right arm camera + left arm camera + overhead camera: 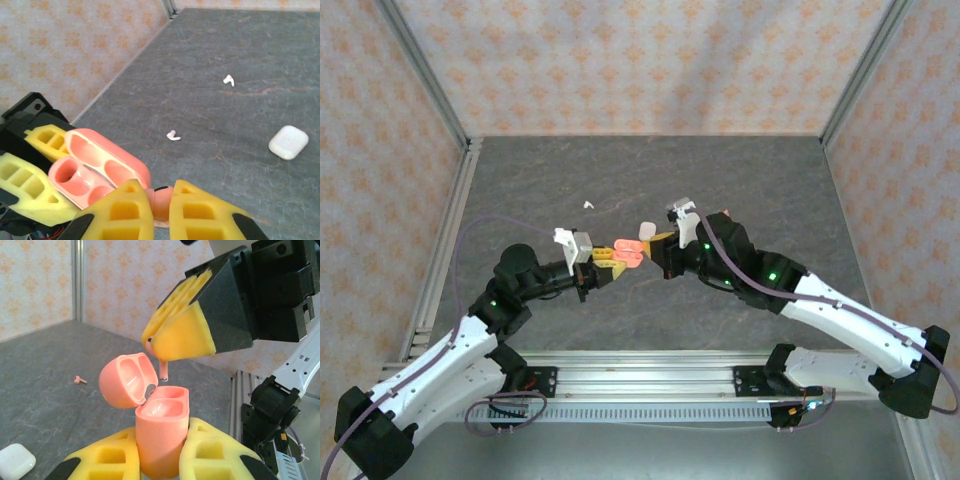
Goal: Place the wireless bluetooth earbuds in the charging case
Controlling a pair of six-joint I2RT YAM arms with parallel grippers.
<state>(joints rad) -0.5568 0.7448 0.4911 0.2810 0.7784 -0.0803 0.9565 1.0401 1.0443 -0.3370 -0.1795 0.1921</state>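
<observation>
Grey stone-look bench [740,180] lies under both arms. My left arm [450,350] reaches in from the near left with its elbow bent. My right arm [850,315] mirrors it, so the two wrists meet nose to nose above mid-bench. The left jaws are clamped on the coral-pink charging case [162,435], which is upright with its lid hinged open. A white case [288,142] sits on the bench. The right jaws pinch a pink earbud [164,371], stem down, just above the open case. Another pink earbud [80,380], a white earbud [173,135] and a second white earbud [228,79] lie loose on the bench.
</observation>
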